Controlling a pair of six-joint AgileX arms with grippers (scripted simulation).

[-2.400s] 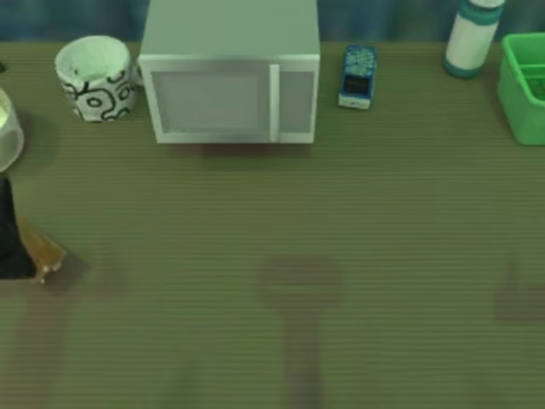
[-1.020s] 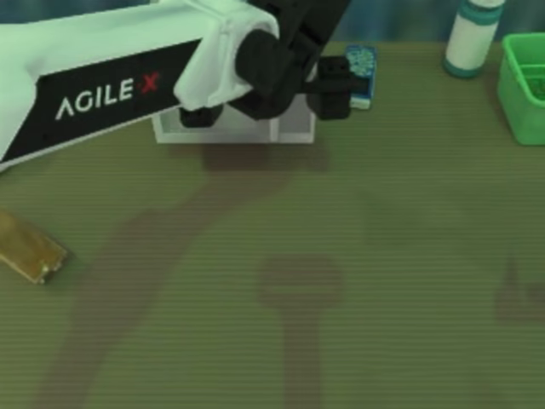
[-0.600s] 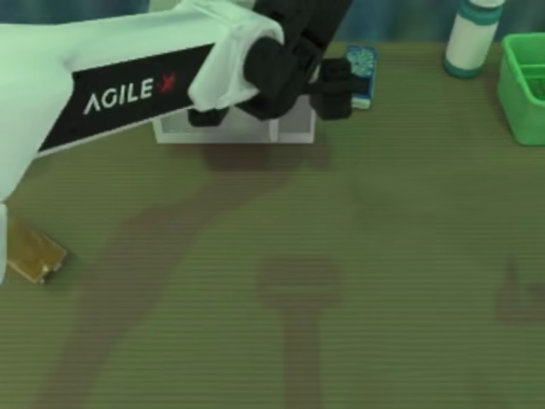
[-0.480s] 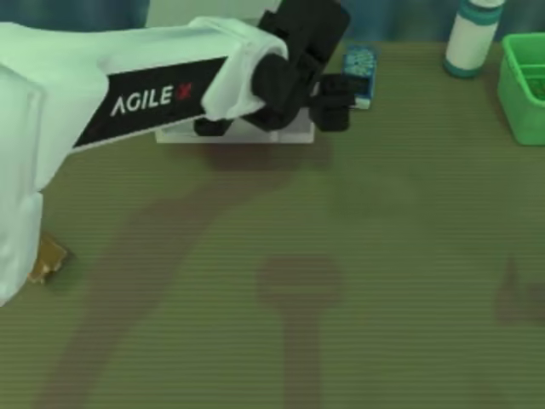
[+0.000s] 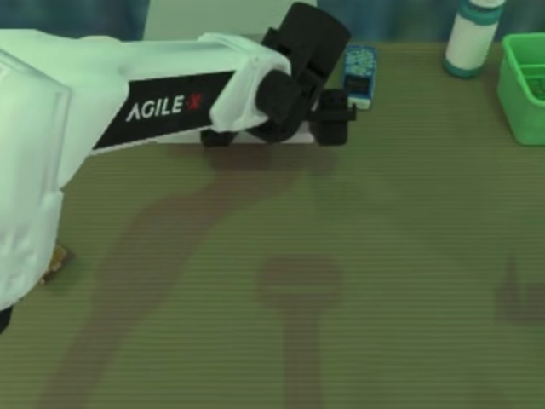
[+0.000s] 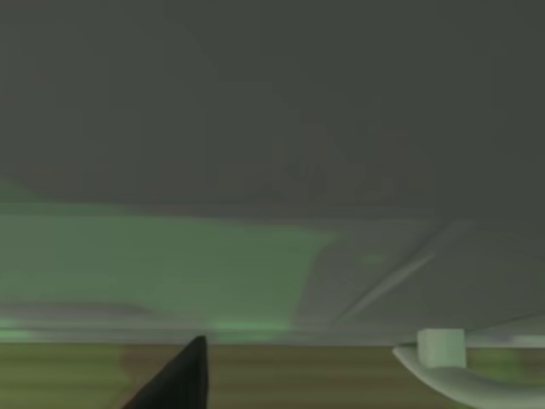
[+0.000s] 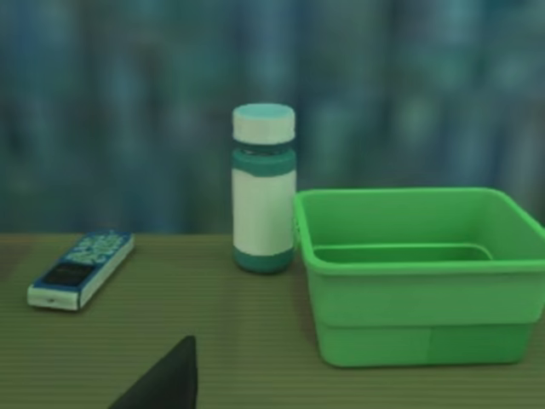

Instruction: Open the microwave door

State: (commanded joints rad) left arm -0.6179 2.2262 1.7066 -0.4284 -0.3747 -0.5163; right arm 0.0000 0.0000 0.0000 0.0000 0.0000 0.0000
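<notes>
The microwave (image 5: 226,15) sits at the table's far edge, left of centre; in the top view only its roof and a sliver of the front's lower edge show, the rest is covered by the left arm. The microwave door (image 6: 255,170) fills the left wrist view as a grey window panel, with the bar handle (image 6: 464,375) at the frame's edge, one standoff visible. Door appears closed, flush w/ the front; judged, not confirmed.

The left gripper (image 5: 334,117) is at the front's right end, approx. at handle position, presumably to hook or clamp the bar. One dark fingertip (image 6: 174,383) shows in the wrist cam, apart from the handle. Finger state: cannot tell. No grip on the handle visible.

The right arm is parked out of the top view; its wrist cam faces a remote control (image 7: 81,269), a white-and-teal bottle (image 7: 264,189) and a green bin (image 7: 417,273). One finger edge only, so state cannot be told.
</notes>
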